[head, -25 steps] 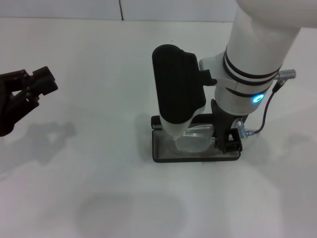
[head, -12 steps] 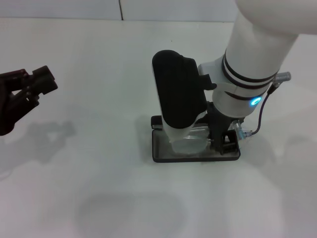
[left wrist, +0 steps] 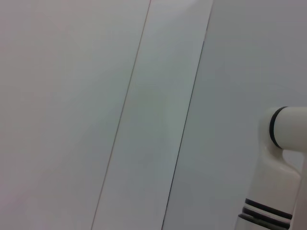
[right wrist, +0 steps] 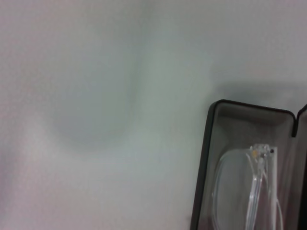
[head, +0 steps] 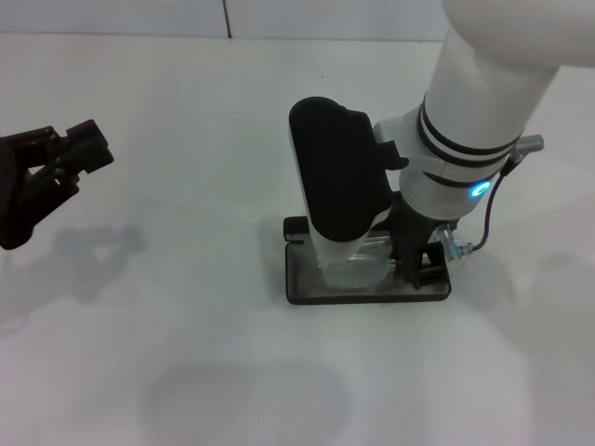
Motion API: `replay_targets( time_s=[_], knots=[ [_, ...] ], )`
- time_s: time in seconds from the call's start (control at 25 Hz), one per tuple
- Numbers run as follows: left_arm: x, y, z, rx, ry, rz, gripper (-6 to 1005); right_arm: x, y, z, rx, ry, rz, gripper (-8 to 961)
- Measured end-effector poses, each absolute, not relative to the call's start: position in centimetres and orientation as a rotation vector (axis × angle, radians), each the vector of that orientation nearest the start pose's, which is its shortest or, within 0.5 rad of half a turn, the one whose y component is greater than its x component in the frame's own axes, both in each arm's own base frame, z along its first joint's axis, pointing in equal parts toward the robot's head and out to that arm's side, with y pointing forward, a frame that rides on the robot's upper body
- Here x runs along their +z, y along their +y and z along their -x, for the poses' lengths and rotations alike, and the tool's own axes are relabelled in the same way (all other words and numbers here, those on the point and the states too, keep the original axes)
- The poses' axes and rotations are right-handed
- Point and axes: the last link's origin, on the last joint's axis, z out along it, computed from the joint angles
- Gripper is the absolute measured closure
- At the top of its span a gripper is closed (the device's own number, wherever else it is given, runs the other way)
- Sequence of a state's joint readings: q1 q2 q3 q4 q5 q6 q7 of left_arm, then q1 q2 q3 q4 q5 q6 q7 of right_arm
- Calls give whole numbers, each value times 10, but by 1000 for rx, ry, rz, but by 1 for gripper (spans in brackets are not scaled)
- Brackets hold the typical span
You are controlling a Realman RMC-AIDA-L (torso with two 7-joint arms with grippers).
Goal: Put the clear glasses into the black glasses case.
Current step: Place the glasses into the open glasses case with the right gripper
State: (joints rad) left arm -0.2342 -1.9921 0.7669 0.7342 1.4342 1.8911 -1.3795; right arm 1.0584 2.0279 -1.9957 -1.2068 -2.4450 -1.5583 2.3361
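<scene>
The left gripper (head: 79,153) hangs at the far left of the head view, a little above the middle, over the bare white table (head: 186,353) and well apart from everything else. Its black fingers (head: 88,139) stand narrowly apart and hold nothing. Its soft shadow lies on the table just to the right of it and lower.

In the middle of the head view the black glasses case (head: 367,295) lies open on the table, its tray a dark-rimmed rectangle with a grey lining, long side running left to right. The clear glasses (head: 358,272) are inside that tray, toward its left and middle part, their lens showing as a pale glassy shape against the lining. Above them a tall black block on the right arm covers the back of the case.

The right gripper (head: 420,269) reaches down into the right part of the tray, at the right end of the glasses, under the white forearm with black bands and a blue light that fills the upper right of the head view. Whether its fingers are apart or closed, I cannot tell, since the arm hides most of them.

In the right wrist view the case (right wrist: 211,158) sits in the lower right corner of the frame, with the glasses (right wrist: 240,187) seen against its grey lining, one thin arm folded along the lens
</scene>
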Motion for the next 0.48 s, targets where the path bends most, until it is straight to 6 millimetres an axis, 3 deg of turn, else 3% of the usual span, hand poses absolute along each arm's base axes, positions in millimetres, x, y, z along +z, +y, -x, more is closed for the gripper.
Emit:
replay_targets(
  time_s=[0.48],
  knots=[
    [85, 256, 280, -1288, -507, 2446, 813, -86, 335, -66, -1092, -414, 2868, 862]
  ],
)
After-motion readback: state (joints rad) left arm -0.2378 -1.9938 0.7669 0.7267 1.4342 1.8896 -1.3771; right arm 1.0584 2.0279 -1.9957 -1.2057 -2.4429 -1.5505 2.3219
